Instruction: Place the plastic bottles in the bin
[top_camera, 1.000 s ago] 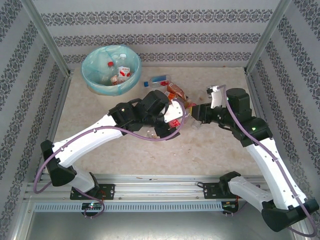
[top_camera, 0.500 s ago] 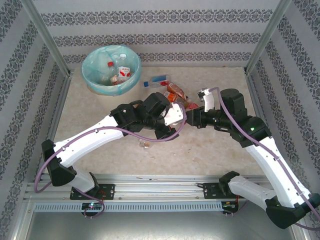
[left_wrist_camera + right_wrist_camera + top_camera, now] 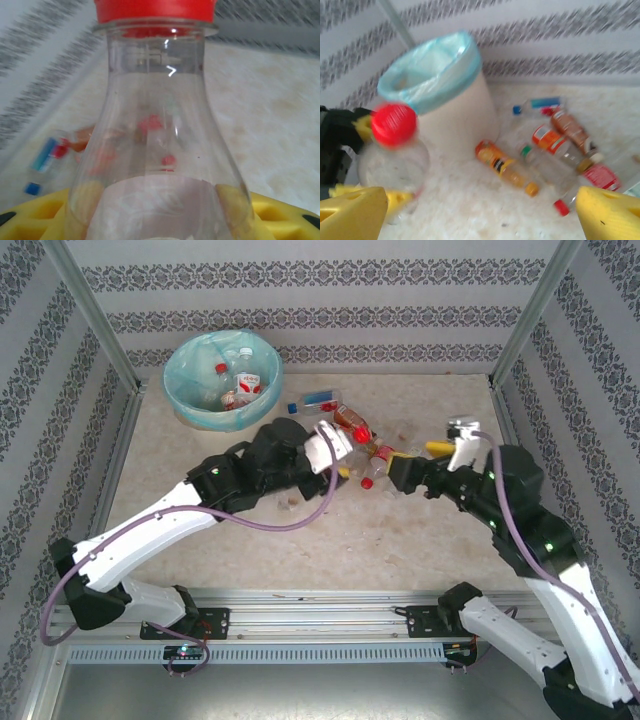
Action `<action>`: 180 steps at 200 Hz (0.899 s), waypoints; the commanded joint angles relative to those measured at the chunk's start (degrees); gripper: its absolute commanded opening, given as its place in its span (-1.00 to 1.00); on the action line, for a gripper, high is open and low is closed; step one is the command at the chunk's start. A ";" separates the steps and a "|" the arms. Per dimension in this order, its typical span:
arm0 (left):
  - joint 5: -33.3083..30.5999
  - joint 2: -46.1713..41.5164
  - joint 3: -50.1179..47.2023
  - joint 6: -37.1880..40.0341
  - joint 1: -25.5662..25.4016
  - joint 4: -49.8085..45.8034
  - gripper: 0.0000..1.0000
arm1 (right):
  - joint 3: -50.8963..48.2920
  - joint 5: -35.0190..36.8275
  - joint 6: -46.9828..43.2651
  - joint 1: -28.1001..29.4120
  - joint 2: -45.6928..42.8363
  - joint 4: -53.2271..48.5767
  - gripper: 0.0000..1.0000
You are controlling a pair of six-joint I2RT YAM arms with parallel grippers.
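Observation:
My left gripper (image 3: 160, 220) is shut on a clear plastic bottle (image 3: 155, 125) with a red cap. Its yellow fingers (image 3: 280, 210) press on both sides of the bottle's body. The right wrist view has this held bottle (image 3: 395, 150) upright at the left, in front of the bin (image 3: 445, 95). From above, the left gripper (image 3: 343, 470) is at mid-table. My right gripper (image 3: 393, 476) faces it from the right. The right gripper (image 3: 480, 215) is open and holds nothing. The bin (image 3: 222, 380) at the back left has bottles inside. Several bottles (image 3: 345, 420) lie on the table.
Loose bottles (image 3: 507, 167) with orange, red and blue labels lie between the two grippers and the back wall. Patterned walls and metal posts (image 3: 95, 315) close in the table on three sides. The clear bottom end of the held bottle shows near the left forearm.
The right gripper has opened and pulled back to the right. The left gripper has closed on the red-capped bottle and shifted toward the back left.

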 commanded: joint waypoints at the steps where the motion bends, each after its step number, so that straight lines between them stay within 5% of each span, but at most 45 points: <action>1: -8.25 -3.83 2.88 -0.32 5.04 12.70 -0.02 | -1.39 9.18 -0.08 0.06 -1.98 4.41 0.94; 62: -10.69 -0.12 11.33 -0.25 26.62 32.04 -0.13 | 1.16 7.93 -0.63 -0.05 -0.31 4.85 0.90; 108: -7.50 8.28 11.11 -10.07 42.17 41.03 -0.14 | 0.47 7.13 0.46 -0.04 -0.39 3.85 0.87; 180: -2.82 19.76 8.37 -14.52 46.74 50.44 -0.03 | -1.58 7.06 1.33 -0.05 -1.70 1.99 0.84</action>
